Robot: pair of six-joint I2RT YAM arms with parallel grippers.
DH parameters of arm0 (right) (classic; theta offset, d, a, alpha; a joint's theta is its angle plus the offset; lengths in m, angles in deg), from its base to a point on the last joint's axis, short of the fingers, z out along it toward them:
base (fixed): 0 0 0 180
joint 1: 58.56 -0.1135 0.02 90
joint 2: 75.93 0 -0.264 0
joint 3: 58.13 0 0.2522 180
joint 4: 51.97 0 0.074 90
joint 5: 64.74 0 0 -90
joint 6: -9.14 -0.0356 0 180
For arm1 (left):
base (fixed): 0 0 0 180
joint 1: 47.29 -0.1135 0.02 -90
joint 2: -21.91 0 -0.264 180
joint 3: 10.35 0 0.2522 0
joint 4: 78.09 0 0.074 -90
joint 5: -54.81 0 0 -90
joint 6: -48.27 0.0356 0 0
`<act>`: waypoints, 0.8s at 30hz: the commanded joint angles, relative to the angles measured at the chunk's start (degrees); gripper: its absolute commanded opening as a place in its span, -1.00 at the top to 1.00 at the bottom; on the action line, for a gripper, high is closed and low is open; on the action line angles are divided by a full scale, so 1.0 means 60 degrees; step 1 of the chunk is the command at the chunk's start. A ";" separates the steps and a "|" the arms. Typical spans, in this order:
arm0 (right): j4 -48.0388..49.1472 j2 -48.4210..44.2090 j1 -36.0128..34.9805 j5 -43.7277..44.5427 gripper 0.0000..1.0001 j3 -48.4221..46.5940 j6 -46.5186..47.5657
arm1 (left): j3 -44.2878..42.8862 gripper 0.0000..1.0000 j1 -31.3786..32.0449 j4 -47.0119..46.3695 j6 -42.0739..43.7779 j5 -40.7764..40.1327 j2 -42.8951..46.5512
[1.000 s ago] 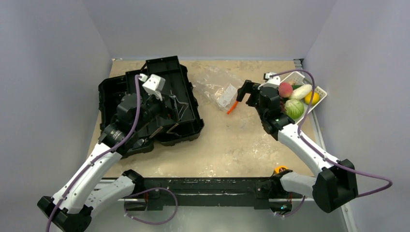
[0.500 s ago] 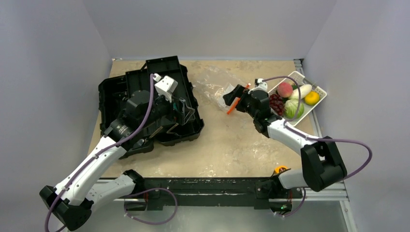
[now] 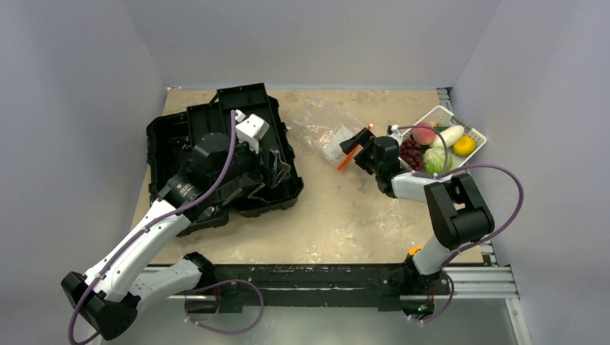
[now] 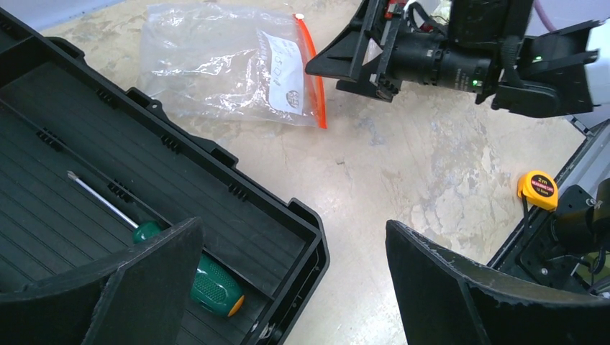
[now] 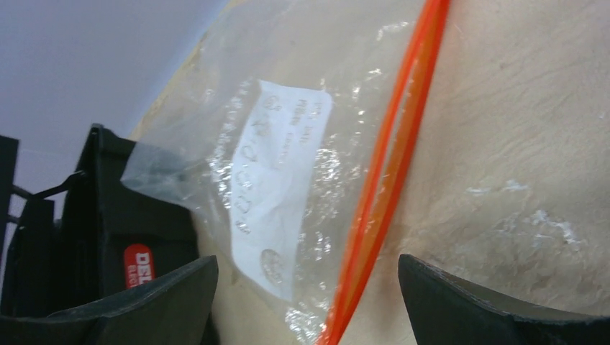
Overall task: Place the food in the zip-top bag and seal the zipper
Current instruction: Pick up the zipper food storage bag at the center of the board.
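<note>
The clear zip-top bag [image 3: 316, 123] lies flat at the table's back centre, with its white label [image 3: 337, 144] and orange-red zipper [image 3: 347, 159] towards the right. My right gripper [image 3: 357, 144] is open and low at the bag's mouth. In the right wrist view its fingers straddle the zipper [image 5: 388, 180] and label [image 5: 277, 180] of the bag [image 5: 216, 108], holding nothing. The food sits in the white basket [image 3: 452, 115]: pink-red fruit [image 3: 424, 133], radish [image 3: 447, 136], lemon [image 3: 464, 146], cabbage [image 3: 436, 162], grapes [image 3: 410, 152]. My left gripper [image 3: 273, 162] is open and empty over the toolbox's right edge.
An open black toolbox [image 3: 216, 158] fills the left of the table, with a green-handled screwdriver [image 4: 208, 287] inside. A yellow tape measure [image 4: 538, 190] lies by the near right edge. In the left wrist view the bag [image 4: 223, 68] and my right gripper [image 4: 360, 54] show beyond the toolbox.
My right arm has swung left from beside the basket and come down low at the bag's mouth. My left gripper has shifted a little to the right over the toolbox.
</note>
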 commanded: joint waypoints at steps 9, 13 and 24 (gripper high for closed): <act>0.1769 0.1429 0.0478 -0.0238 -0.71 -0.0601 -0.0330 | -0.0445 -0.93 0.0052 -0.0248 0.0072 0.0312 0.0214; 0.1938 0.1844 0.0477 -0.0237 -0.71 -0.0779 -0.0600 | -0.0445 -0.93 0.0060 -0.0261 0.0063 0.0309 0.0228; 0.3310 0.2656 0.0488 -0.0594 -0.12 -0.0955 -0.0881 | -0.0470 -0.93 0.0059 -0.0137 0.0158 0.0208 0.0346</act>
